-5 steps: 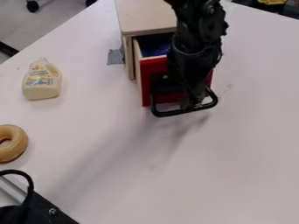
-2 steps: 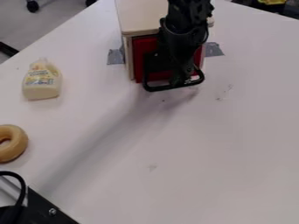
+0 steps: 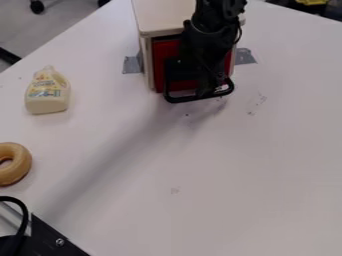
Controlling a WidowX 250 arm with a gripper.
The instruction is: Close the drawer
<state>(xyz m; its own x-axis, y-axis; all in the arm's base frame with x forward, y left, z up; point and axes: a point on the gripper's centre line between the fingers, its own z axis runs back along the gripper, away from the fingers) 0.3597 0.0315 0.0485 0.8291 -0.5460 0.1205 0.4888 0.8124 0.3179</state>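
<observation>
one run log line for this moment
drawer: looks shut | gripper: at handle | bottle, ring: on table, left in view

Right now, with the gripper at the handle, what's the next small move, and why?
I'd ease the gripper up and clear of the handle, slowly. The red drawer front looks about level with the front edge of the wooden cabinet, so more push seems unneeded. The gripper overlaps the handle in view, so a fast exit might snag it and pull the drawer open.
</observation>
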